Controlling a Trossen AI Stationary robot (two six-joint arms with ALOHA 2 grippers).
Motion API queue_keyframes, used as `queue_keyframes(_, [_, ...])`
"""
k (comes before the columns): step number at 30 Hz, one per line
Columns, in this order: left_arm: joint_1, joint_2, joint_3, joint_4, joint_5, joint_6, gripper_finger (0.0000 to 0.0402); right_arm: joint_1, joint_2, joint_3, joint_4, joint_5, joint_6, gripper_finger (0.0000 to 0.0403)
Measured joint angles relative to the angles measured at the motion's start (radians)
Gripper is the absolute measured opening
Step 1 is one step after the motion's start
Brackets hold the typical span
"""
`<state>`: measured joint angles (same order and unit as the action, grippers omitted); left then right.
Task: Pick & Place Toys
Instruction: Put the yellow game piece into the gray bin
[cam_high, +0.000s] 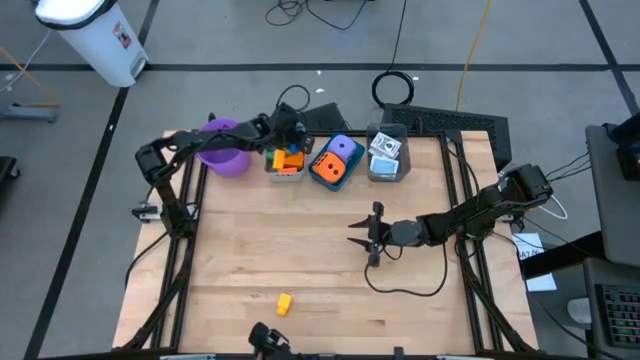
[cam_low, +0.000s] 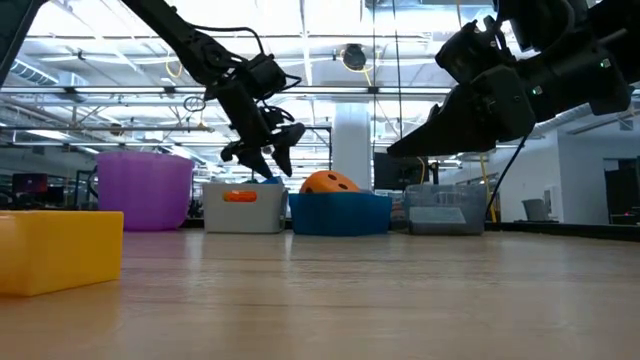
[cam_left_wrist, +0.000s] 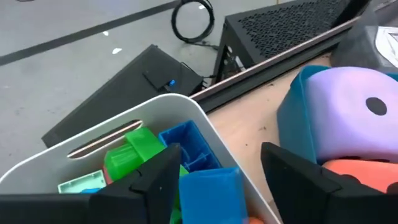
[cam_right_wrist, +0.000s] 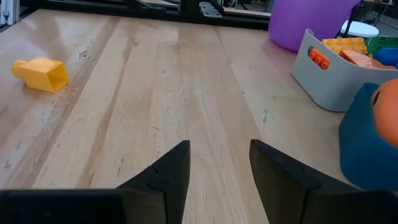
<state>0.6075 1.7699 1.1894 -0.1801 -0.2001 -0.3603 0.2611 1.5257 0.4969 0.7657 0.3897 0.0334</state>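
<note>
My left gripper (cam_left_wrist: 217, 180) stands open over the grey bin (cam_left_wrist: 205, 124) at the table's far edge. In the bin lie blue, green and orange bricks. A blue brick (cam_left_wrist: 208, 180) lies right below, between the fingers. My right gripper (cam_high: 352, 233) hovers open near the middle of the table, its fingers (cam_right_wrist: 168, 168) toward the left edge with nothing between them. One yellow brick (cam_high: 284, 303) lies on its side on the wood near the front edge. The blue bin (cam_high: 335, 165) holds a purple die (cam_left_wrist: 348, 112) and an orange die (cam_low: 330, 182). My left gripper hangs over the blue brick from above, slanting toward the far edge. One finger (cam_left_wrist: 155, 180) overlaps the brick's edge in the wrist view, and a gap shows on the other side. Whether that finger touches the brick I cannot tell.
A purple cup (cam_high: 225, 147) stands left of the grey bin, under the left arm. A clear bin (cam_high: 387, 155) with white-grey cubes stands right of the blue bin. Bare wood stretches between the bins and the yellow brick. Cables trail off the right arm.
</note>
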Motion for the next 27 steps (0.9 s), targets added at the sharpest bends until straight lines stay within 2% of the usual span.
queue_keyframes(4, [0.009, -0.027, 0.0, -0.007, 0.047, 0.045, 0.0246, 0.0, 0.0, 0.0, -0.01, 0.0, 0.0, 0.0159])
queue_keyframes(11, [0.005, -0.197, 0.0, -0.077, 0.104, 0.108, 0.025, 0.0, 0.0, 0.0, -0.015, -0.001, 0.014, 0.0156])
queue_keyframes(17, [-0.022, -0.386, 0.0, -0.303, 0.237, 0.183, 0.025, 0.0, 0.0, 0.0, -0.014, -0.002, 0.042, 0.0155])
queue_keyframes(22, [-0.103, -0.507, -0.014, -0.522, 0.244, 0.188, 0.0251, 0.001, 0.0, 0.0, -0.006, -0.002, 0.078, 0.0155])
queue_keyframes(27, [-0.264, -0.575, -0.117, -0.578, 0.252, 0.095, 0.0251, 0.001, 0.0, 0.0, -0.006, -0.002, 0.086, 0.0155])
